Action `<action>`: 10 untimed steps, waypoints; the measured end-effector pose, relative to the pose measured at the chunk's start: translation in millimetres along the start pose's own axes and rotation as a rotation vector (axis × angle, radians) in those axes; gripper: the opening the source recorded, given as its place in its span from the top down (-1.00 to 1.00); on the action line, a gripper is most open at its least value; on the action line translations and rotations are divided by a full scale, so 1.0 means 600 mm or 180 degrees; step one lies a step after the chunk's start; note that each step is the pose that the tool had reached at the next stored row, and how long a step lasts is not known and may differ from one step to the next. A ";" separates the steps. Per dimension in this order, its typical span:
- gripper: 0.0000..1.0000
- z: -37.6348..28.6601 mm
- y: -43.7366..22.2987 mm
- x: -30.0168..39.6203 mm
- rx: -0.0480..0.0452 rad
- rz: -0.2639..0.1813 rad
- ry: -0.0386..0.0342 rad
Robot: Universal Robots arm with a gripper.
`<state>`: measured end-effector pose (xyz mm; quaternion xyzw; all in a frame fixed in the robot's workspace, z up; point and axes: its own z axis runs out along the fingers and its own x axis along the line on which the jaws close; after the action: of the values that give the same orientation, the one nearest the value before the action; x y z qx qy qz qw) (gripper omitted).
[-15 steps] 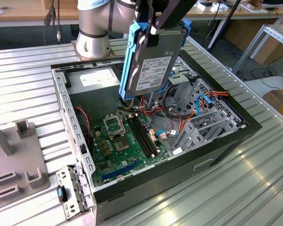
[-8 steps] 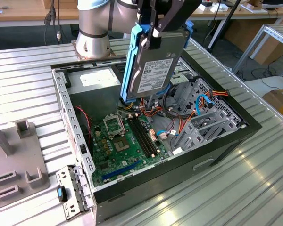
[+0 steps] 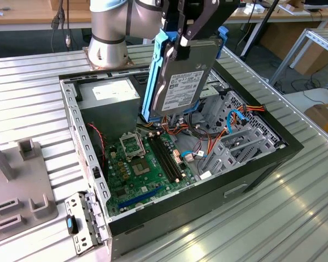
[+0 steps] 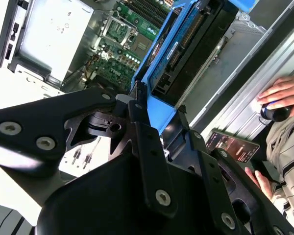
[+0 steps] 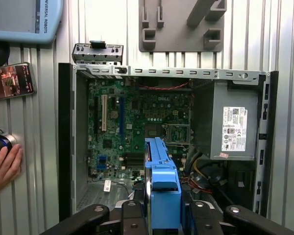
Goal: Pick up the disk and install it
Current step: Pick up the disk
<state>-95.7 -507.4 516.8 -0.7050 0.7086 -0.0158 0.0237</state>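
While the black gripper (image 3: 181,48) is clamping the blue-railed silver-grey metal disk (image 3: 187,79) over the open computer case (image 3: 251,180), rail alignment is likely mattering most.

Arm (image 3: 106,33): silver-grey cylindrical joints, flared base. Gripper (image 3: 181,48): black bar linkages, silver screws (image 4: 45,143).
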 end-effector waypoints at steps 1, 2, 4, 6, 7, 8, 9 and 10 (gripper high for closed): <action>0.26 0.000 0.000 0.006 0.0000 0.0000 0.0010; 0.26 0.001 0.000 0.010 0.0000 -0.0001 0.0014; 0.26 0.001 0.000 0.017 0.0000 -0.0001 0.0019; 0.26 0.001 0.000 0.026 0.0000 -0.0001 0.0025; 0.26 0.001 0.000 0.029 0.0000 -0.0001 0.0027; 0.26 0.002 0.000 0.036 0.0000 -0.0002 0.0030; 0.26 0.002 0.000 0.040 0.0000 -0.0002 0.0033; 0.26 0.002 0.000 0.044 0.0000 -0.0002 0.0035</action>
<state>-95.7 -533.9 515.3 -0.7051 0.7085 -0.0196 0.0198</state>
